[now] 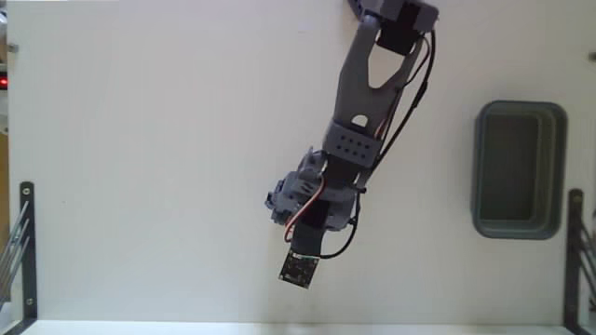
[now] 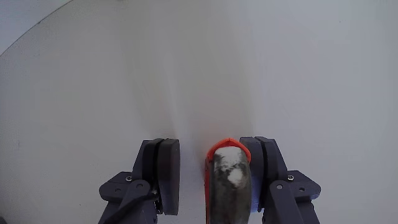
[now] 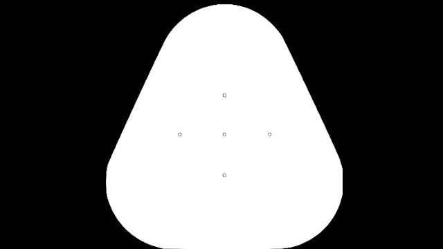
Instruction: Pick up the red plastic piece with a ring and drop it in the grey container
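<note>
Wrist view: the gripper point(image 2: 210, 177) has its two dark fingers point(image 2: 163, 174) spread, with a clear gap on the left side. The red plastic piece with a ring point(image 2: 227, 180) sits between them, pushed up against the right finger; the left finger stands apart from it. The piece shows a red-orange rim curving over the top and a mottled grey part filling most of its face. Can't tell from this view whether it rests on the surface or is lifted off it. White surface point(image 2: 199, 68) fills everything beyond the fingertips, with a curved darker edge at the top left corner.

Fixed view, looking down: the grey arm point(image 1: 358, 112) reaches from the top edge down toward the middle of the surface point(image 1: 149, 167), with black and red cables running along it. The gripper end point(image 1: 296, 200) is near the centre; a small dark camera board point(image 1: 298, 268) hangs out below it. The fingers and the red piece are hidden under the arm here. The grey container point(image 1: 519, 229) sits at the right side, well apart from the gripper, upright with its dark inside facing up. Dark metal brackets point(image 1: 26, 242) sit at the lower left and lower right edges.
</note>
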You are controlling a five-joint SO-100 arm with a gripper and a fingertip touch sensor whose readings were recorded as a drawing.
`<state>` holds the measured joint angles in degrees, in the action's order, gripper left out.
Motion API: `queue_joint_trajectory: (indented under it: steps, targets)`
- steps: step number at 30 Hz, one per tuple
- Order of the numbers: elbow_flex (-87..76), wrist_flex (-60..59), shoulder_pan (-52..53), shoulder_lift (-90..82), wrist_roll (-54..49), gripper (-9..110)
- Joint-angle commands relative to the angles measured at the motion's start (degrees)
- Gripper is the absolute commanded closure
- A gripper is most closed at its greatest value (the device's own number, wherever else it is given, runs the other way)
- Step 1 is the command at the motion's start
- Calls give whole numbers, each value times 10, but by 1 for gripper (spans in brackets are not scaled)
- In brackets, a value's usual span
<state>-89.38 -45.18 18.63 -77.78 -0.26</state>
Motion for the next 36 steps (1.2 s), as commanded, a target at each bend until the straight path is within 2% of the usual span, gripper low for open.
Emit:
queue_joint_trajectory:
  steps: [1,36]
  targets:
    - [-3,10,7,-17,3,46]
    - [-3,10,7,-17,3,56]
